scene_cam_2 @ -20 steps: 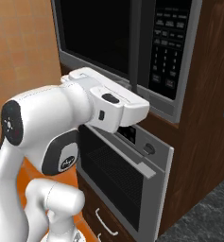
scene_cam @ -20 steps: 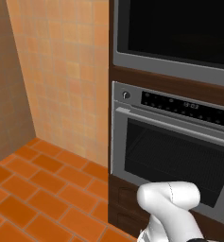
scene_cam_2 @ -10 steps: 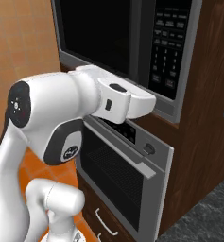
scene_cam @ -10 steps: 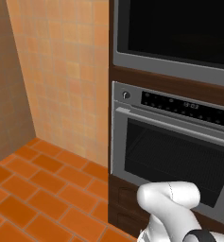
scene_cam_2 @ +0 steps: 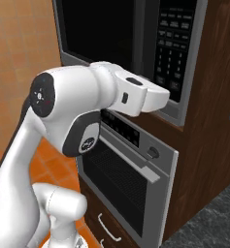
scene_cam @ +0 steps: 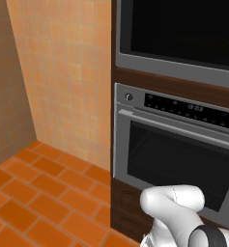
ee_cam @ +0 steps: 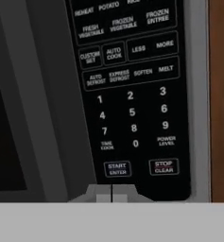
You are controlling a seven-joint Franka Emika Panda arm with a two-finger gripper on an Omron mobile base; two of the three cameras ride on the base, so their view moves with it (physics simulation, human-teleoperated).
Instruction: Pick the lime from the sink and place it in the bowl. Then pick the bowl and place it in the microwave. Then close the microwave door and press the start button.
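Microwave [ee_cam: 137, 94]: black keypad, white labels, grey frame.

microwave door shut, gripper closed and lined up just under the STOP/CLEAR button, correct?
Not quite. In the hand view the closed gripper sits just below the START/ENTER button, not STOP/CLEAR, which is off to the side. The microwave door is shut, as you said.

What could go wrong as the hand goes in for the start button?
The shut hand sits just below the START/ENTER key, and STOP/CLEAR is right beside it, so a small sideways drift could press the wrong key. The TIME COOK key lies directly above, so overshooting upward could press that instead. The microwave door looks closed.
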